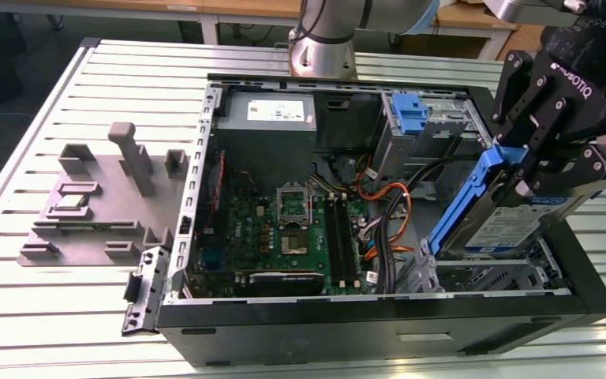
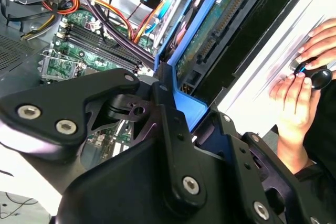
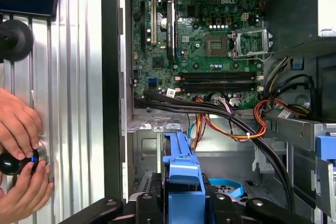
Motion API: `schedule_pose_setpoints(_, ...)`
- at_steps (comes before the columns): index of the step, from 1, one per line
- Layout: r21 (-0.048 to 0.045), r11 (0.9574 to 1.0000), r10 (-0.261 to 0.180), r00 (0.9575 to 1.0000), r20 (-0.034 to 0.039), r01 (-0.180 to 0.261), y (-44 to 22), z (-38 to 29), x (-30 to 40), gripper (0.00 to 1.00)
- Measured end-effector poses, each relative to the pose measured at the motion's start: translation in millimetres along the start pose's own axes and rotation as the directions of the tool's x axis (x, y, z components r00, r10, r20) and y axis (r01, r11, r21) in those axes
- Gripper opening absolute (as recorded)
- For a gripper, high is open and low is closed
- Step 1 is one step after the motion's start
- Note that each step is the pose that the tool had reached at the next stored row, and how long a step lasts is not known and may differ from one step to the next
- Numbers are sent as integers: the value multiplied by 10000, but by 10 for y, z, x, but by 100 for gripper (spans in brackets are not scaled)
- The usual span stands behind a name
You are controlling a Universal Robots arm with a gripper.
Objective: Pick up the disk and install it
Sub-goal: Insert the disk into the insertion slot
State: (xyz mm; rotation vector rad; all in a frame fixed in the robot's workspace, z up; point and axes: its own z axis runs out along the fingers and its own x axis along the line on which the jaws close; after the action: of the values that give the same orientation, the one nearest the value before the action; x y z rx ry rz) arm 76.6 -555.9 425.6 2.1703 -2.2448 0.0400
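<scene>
The disk (image 1: 505, 227), silver-grey with a white-and-blue label and a blue plastic carrier (image 1: 469, 197) around it, hangs tilted over the open computer case's (image 1: 387, 320) corner at the exterior view's right. My gripper (image 1: 526, 170) is shut on the carrier's upper edge. In the second wrist view the disk's (image 2: 220, 22) circuit-board side faces the camera, and the black fingers (image 2: 170, 129) clamp the carrier's blue rim (image 2: 181, 98). The first wrist view looks down along the carrier (image 3: 181, 169) toward the metal bay floor (image 3: 152, 145) inside the case.
Inside the case are the motherboard (image 1: 282, 229), bundled cables (image 1: 387, 205), a grey power supply (image 1: 271, 112) and a blue bracket (image 1: 413, 114) on the drive bay. A grey fixture (image 1: 92, 197) lies beside the case. A person's hands (image 3: 21, 135) rest on a black knob (image 3: 10, 162).
</scene>
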Motion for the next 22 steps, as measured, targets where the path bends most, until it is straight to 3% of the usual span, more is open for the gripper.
schedule_pose_setpoints(8,0,10000,-1,10000,1,1,0,31,9,36)
schedule_pose_setpoints(22,-21,10000,2,10000,1,-2,-1,22,10,36)
